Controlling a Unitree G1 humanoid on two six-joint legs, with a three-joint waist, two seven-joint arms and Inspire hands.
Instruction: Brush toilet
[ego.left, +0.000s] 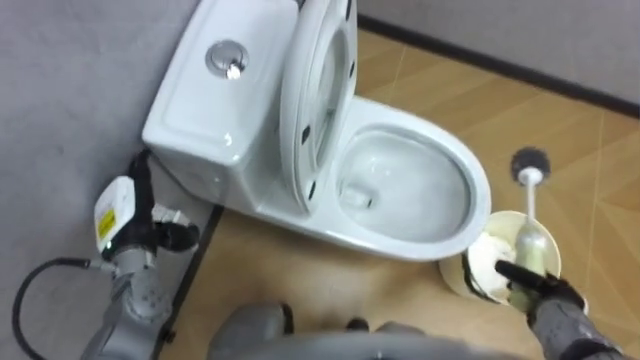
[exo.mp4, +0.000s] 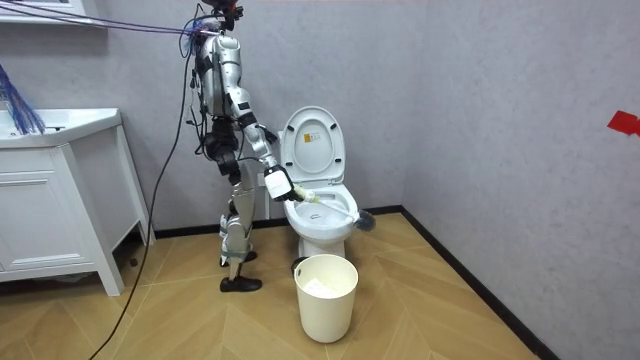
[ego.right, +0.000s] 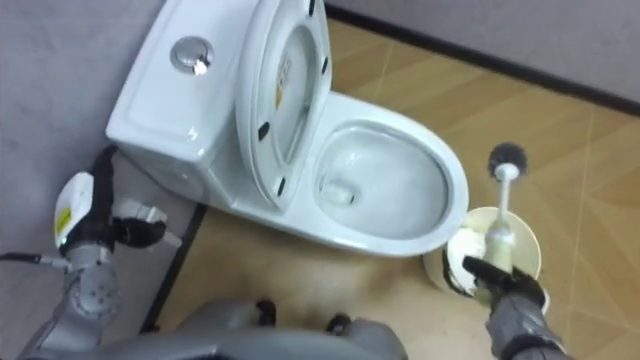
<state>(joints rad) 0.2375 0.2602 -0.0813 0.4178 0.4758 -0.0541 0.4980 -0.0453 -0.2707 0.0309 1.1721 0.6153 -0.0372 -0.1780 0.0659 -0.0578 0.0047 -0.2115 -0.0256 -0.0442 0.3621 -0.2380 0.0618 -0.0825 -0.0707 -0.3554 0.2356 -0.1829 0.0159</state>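
Note:
A white toilet (ego.left: 478, 185) stands against the grey wall with its seat and lid (ego.left: 318, 90) raised and the bowl open. My right hand (ego.left: 545, 290) at the lower right is shut on the handle of a toilet brush (ego.left: 528, 205). The white shaft points away from me. Its dark bristle head (ego.left: 530, 160) hangs over the wooden floor just beyond the bowl's front rim, outside the bowl. In the room view I stand beside the toilet on the room view's left, with the brush (exo.mp4: 335, 211) reaching across the bowl. My left hand (ego.left: 165, 235) is low beside the tank.
A cream waste bin (ego.left: 478, 268) stands on the floor under my right hand, close to the bowl's front; it also shows in the room view (exo.mp4: 327, 295). The tank (ego.left: 200, 110) has a chrome flush button (ego.left: 227, 57). A white cabinet (exo.mp4: 60, 200) stands at the room view's left.

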